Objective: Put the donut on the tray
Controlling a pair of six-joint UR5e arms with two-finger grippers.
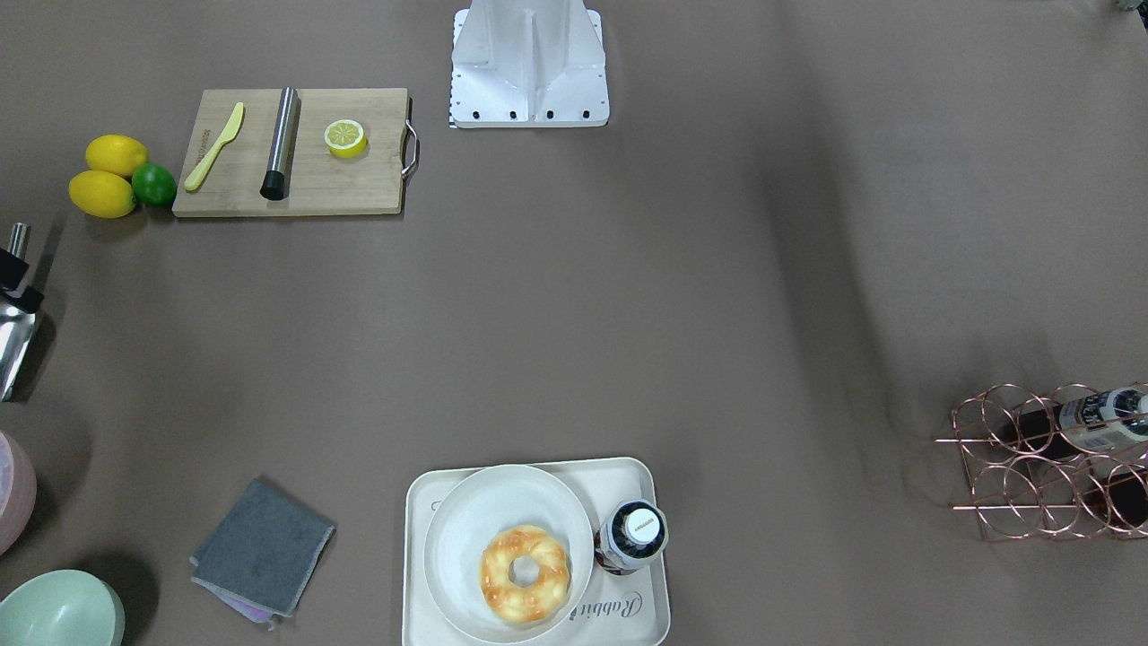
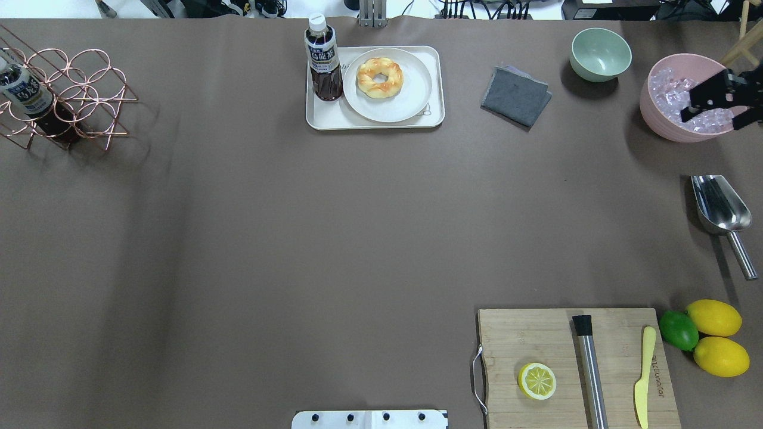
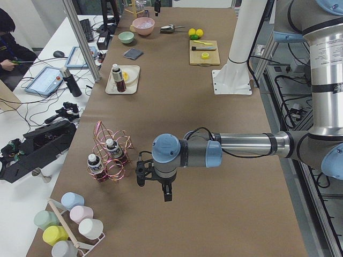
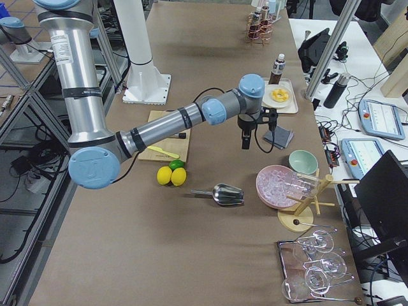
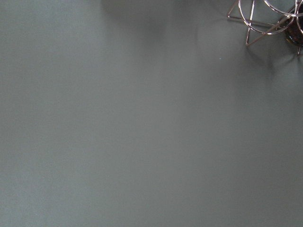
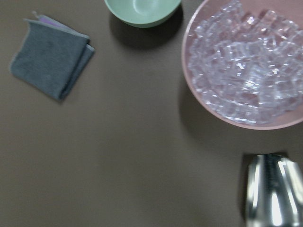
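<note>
Overhead, the donut lies on a round plate that sits in the tray, beside a bottle. Only the left-end view shows the left hand, above the worktop near a copper rack. The right hand hangs over bare worktop beside an ice bowl. Both hands are empty.

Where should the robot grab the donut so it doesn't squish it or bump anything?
Probably from straight above, since the donut lies flat on the plate. Put one of the jaws in its hole and the other outside the ring, on the side away from the bottle standing close by.
</note>
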